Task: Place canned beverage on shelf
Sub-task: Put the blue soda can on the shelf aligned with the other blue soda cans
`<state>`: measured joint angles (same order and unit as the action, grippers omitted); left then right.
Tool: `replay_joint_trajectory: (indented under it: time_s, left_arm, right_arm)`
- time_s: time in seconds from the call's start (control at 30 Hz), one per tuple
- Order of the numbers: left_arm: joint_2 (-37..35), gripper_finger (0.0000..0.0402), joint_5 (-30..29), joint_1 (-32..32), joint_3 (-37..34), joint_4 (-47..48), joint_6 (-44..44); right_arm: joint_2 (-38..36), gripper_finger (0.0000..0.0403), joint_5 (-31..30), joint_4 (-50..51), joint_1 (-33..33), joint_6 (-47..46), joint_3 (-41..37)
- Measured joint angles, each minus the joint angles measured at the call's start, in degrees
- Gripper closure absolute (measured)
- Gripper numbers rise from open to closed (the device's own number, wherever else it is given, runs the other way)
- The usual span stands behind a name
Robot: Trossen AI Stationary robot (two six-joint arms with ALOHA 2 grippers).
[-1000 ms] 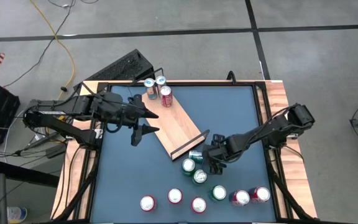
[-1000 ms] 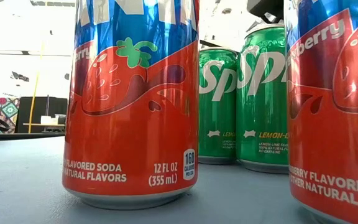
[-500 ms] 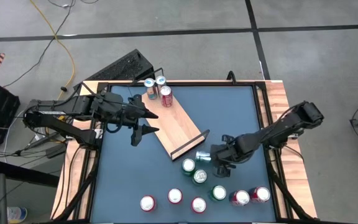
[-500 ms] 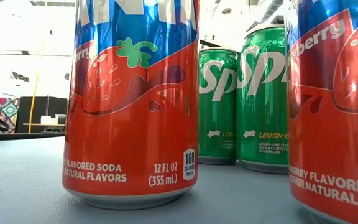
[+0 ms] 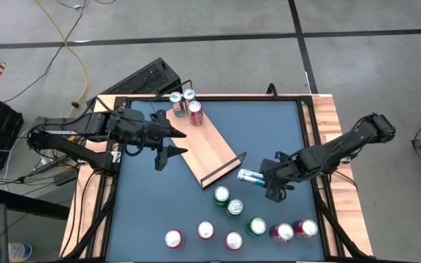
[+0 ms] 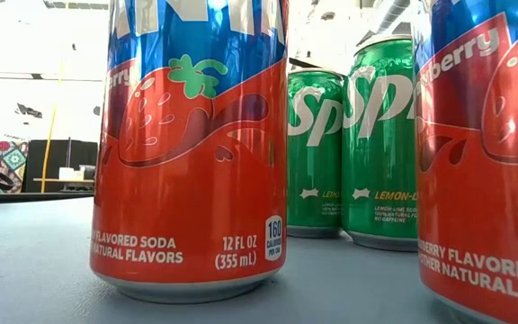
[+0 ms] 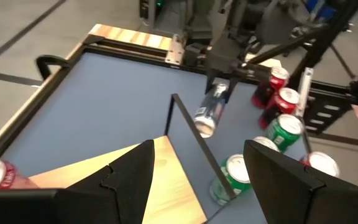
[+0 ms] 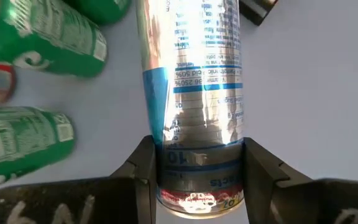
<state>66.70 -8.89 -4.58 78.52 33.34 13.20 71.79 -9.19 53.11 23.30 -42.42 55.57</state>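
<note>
Blue table [image 5: 159, 212] on a grey floor, seen from above. Three cans already stand at the far end of the wooden shelf [image 5: 207, 150]. Right tool [image 5: 267, 179] is clamped on a slim silver-blue can [image 5: 250, 176], held sideways just right of the shelf. Left tool [image 5: 168, 142] hovers part-open and empty over the shelf. About eight cans wait near the front.

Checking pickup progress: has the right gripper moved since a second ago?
Yes. The right gripper, shut on the slim can, moved rightward, away from the shelf.
</note>
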Motion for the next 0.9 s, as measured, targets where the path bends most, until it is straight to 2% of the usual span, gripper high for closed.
replay_joint_trajectory:
  time_s: [0.2, 0.4, 0.53, 0.67, 0.9]
  left_arm:
    - [1.92, 0.0168, -1.41, 0.02, -0.09, -3.49, -3.91]
    - [5.66, 0.0168, 0.03, 0.00, 0.40, -12.40, -9.80]
    - [8.62, 0.0166, 1.81, 0.02, 0.85, -13.63, -13.81]
    - [10.41, 0.0150, 5.65, 0.00, 0.94, -18.45, -17.83]
    - [11.25, 0.0102, 4.62, 0.02, 0.84, -19.40, -21.97]
  right_arm:
    - [-3.23, 0.0261, -0.71, 1.71, -0.94, 1.24, 2.41]
    - [-2.49, 0.0261, -3.46, 4.08, -2.55, 6.86, 11.78]
    - [-0.60, 0.0261, -6.70, 5.99, -3.51, 10.99, 18.44]
    - [2.14, 0.0260, -9.20, 6.94, -5.64, 15.68, 23.99]
    - [6.78, 0.0254, -9.49, 8.21, -9.28, 22.52, 29.21]
